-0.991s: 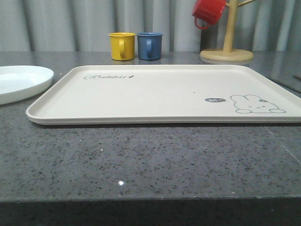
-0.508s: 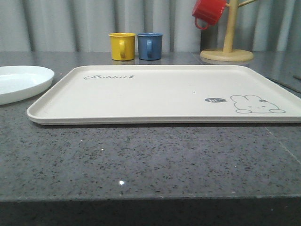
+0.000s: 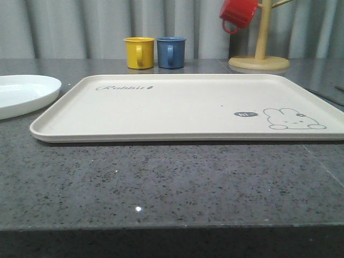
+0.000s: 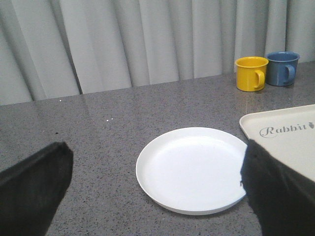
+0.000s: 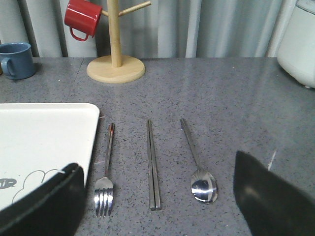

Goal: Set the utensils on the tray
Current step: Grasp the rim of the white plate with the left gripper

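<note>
The cream tray with a rabbit drawing lies bare in the middle of the dark stone table; its corner also shows in the right wrist view and the left wrist view. Beside the tray's right edge lie a silver fork, a pair of chopsticks and a spoon, side by side on the table. My right gripper hovers open above them, its black fingers wide apart and holding nothing. My left gripper is open over the white plate.
A yellow mug and a blue mug stand behind the tray. A wooden mug tree with a red mug stands at the back right. A white appliance sits at the far right of the table.
</note>
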{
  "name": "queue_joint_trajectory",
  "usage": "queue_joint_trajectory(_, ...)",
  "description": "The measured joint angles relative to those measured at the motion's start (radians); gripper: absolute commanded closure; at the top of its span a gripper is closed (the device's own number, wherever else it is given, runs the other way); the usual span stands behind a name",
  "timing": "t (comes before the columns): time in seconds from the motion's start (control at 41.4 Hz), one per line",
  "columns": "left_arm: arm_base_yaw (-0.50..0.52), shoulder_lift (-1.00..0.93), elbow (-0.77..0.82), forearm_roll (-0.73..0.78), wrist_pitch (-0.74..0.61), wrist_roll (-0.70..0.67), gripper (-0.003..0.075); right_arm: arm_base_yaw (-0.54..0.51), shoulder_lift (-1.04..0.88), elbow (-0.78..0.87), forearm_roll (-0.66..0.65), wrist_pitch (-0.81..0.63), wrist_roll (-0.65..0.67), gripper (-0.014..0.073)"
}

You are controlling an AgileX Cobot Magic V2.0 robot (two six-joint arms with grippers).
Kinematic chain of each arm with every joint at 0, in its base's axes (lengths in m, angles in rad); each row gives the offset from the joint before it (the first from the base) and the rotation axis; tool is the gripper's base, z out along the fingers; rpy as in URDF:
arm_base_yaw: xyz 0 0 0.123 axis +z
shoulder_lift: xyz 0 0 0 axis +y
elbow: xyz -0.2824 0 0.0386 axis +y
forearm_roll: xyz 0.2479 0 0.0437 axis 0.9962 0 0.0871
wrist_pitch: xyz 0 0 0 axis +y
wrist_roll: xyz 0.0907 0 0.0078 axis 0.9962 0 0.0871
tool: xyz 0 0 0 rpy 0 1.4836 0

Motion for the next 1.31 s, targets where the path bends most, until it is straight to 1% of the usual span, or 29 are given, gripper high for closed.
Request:
queue_joint_trajectory(0.169, 0.000, 0.001, 0.000, -0.009, 0.000, 0.000, 0.0050, 0.000, 0.000, 0.000, 0.000, 0.000, 0.000, -0.0052)
queue_joint_trajectory(0.314, 0.000, 0.038, -0.004, -0.069, 0.000, 0.000, 0.0050, 0.000, 0.000, 0.000, 0.000, 0.000, 0.000, -0.0052)
queue_joint_trajectory(0.435, 0.000, 0.141, -0.030, -0.135, 0.036, 0.048, 0.0050, 0.000, 0.000, 0.000, 0.000, 0.000, 0.000, -0.0052)
queue_joint_trajectory(0.556, 0.000, 0.296, -0.112, -0.180, 0.125, 0.115, 0.0050, 0.000, 0.000, 0.000, 0.000, 0.000, 0.000, -0.0052)
queue_joint_trajectory(0.725, -0.004, 0.499, -0.245, -0.200, 0.248, 0.193, 0.0050, 0.000, 0.000, 0.000, 0.000, 0.000, 0.000, -0.0052)
queue_joint_trajectory(0.798, -0.028, 0.574, -0.293, -0.202, 0.288, 0.223, 0.0050, 0.000, 0.000, 0.000, 0.000, 0.000, 0.000, -0.0052)
queue_joint_trajectory(0.967, -0.119, 0.743, -0.389, -0.200, 0.342, 0.265, 0.0050, 0.000, 0.000, 0.000, -0.001, 0.000, 0.000, -0.0052)
queue_joint_trajectory(1.137, -0.211, 0.921, -0.501, -0.120, 0.455, 0.273, 0.0050, 0.000, 0.000, 0.000, -0.002, 0.000, 0.000, -0.0052)
queue_joint_trajectory(1.306, -0.248, 1.089, -0.604, -0.086, 0.553, 0.273, 0.0050, 0.000, 0.000, 0.000, -0.002, 0.000, 0.000, -0.0052)
